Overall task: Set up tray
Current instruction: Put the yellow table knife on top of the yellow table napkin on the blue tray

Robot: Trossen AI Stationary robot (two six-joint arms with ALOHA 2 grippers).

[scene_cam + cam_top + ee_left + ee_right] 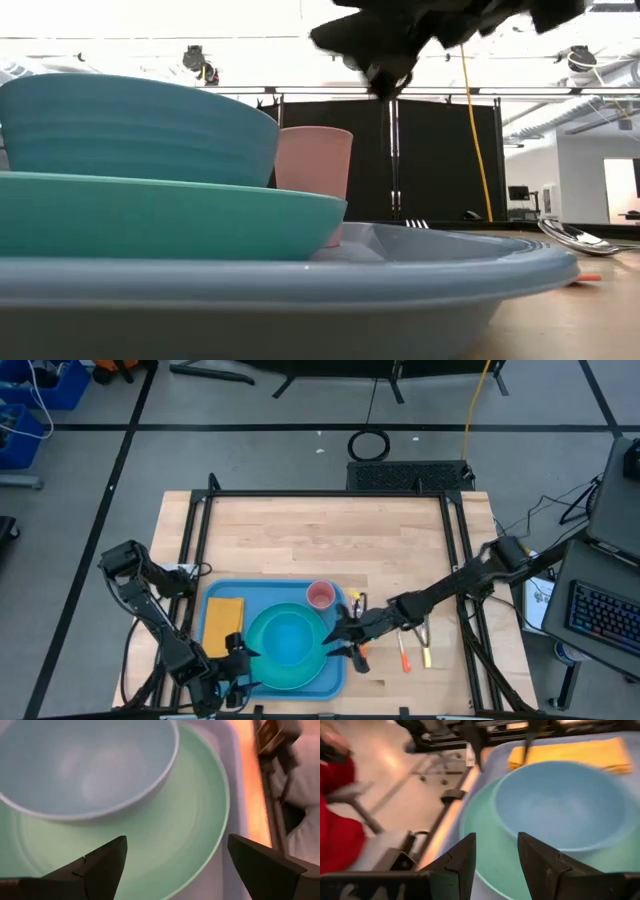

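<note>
Wood covers your desk (pixel 320 530), and the tray (pixel 332 678) lies flat at its near edge so both arms can reach it. On the tray sits a round plate (pixel 262 668) with a blue bowl (pixel 288 638) in it, stacked to save room. A yellow cloth (pixel 222 622) and pink cup (pixel 320 596) sit beside them. Your left hand (pixel 238 658) hangs open over the plate. Your right hand (pixel 338 641) is open too, by the tray's edge. Cutlery (pixel 415 650) waits nearby, likely next.

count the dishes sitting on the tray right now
3, all on the tray: a teal plate in the middle, a blue bowl stacked on that plate, and a pink cup at the tray's far right corner. A yellow cloth lies left of them.
</note>
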